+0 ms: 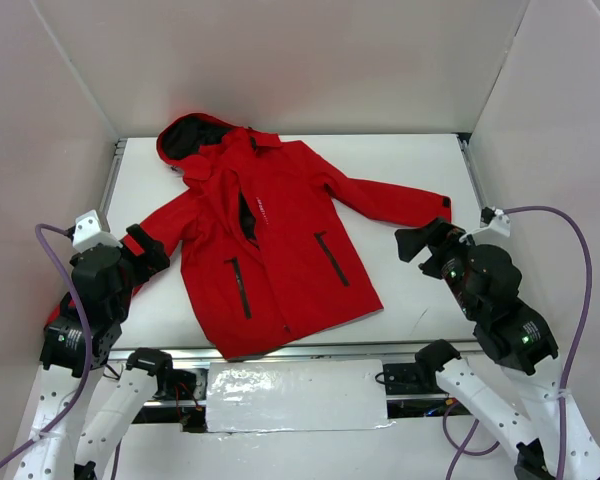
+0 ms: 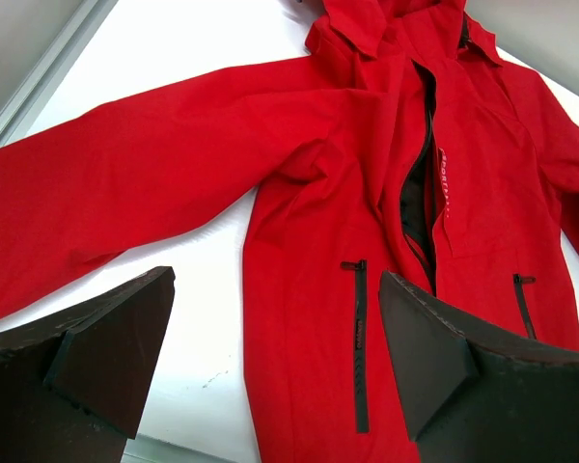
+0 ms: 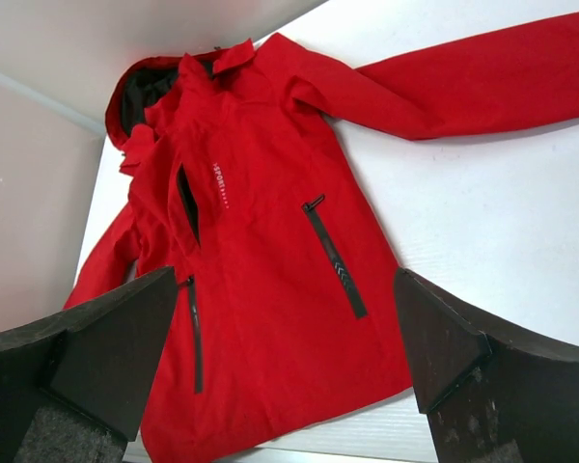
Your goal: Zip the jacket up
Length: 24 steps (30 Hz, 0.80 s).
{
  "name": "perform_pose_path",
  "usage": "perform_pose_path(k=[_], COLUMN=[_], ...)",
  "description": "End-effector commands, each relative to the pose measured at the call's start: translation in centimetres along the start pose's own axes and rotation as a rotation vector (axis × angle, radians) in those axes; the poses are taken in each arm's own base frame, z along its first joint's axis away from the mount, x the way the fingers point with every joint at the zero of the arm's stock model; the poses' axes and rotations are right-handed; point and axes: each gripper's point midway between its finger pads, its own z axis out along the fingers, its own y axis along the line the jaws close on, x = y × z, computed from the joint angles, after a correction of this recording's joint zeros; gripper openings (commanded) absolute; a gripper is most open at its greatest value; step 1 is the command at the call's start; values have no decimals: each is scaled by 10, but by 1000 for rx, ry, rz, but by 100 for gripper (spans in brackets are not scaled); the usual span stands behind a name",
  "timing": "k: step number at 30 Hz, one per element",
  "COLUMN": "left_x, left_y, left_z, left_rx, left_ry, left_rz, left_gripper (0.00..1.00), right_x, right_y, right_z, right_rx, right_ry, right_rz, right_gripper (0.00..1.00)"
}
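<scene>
Leftmost, the blunt, dark, wedge-shaped left fingers [image 2: 106, 357] gape wide. Centrally on the tabletop [image 1: 410, 160] lies the smooth red jacket [image 1: 280, 260], flat, its black front zipper [image 2: 427, 145] partly open. Rightward, the matte right fingers [image 3: 463, 376] spread wide.

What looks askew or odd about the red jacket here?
The bright red hooded rain jacket lies slanted on the white table; its front gapes at the chest, showing dark lining. Nothing looks spilled or damaged.
</scene>
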Motion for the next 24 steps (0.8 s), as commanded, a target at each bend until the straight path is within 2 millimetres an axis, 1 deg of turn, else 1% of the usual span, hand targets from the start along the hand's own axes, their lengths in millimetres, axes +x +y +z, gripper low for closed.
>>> perform_pose_path(k=[1,4,5,6,9,10,11,12,13,14,15,16,17,18,19,20,21,22,23,24], left_x=[-6,-7,-7,-7,-7,-6,-7,-7,-6,-5,-5,-4,-3,-2,-1,-1,0,0,0,1], left_y=[-5,-6,-5,-5,-5,-5,-6,-6,-7,-5,-5,-5,-4,-5,-5,-6,-7,-6,-7,-7], left_z=[2,1,1,1,2,2,3,3,4,6,6,7,8,9,10,10,11,11,11,12], left_rx=[24,30,29,27,27,28,30,30,28,16,13,8,6,4,7,7,10,8,13,12], left_ry=[-27,-31,-30,-29,-29,-27,-27,-27,-22,-15,-12,-7,-3,3,8,11,12,15,16,18], left_rz=[11,9,10,10,10,12,13,14,15,21,21,19,23,25,29,32,33,35,37,38], left_gripper=[99,99,99,99,99,100,99,99,99,99,99,99,99,99,99,100,99,99,99,99], right_x=[-8,-5,-3,6,37,59,78,106,125,140,174,184,194,219,232,239,259,270,279,294], right_y=[5,8,12,22,33,38,37,51,46,53,62,69,71,69,83,83,79,88,90,85], right_z=[-1,0,1,2,21,37,41,37,52,51,48,49,50,55,50,51,55,49,48,50], right_rx=[-23,-45,-69,-128,-155,-132,-102,-131,-39,-29,-34,-15,4,35,14,35,66,45,43,66], right_ry=[-40,-27,-19,23,171,278,353,433,441,459,529,541,549,595,614,612,636,647,655,675], right_rz=[-7,-30,-58,-80,-138,-155,-178,-239,-306,-331,-415,-413,-444,-502,-522,-552,-601,-624,-638,-674], right_gripper=[100,100,100,100,100,100,100,100,100,100,100,100,98,89,83,77,63,61,61,61])
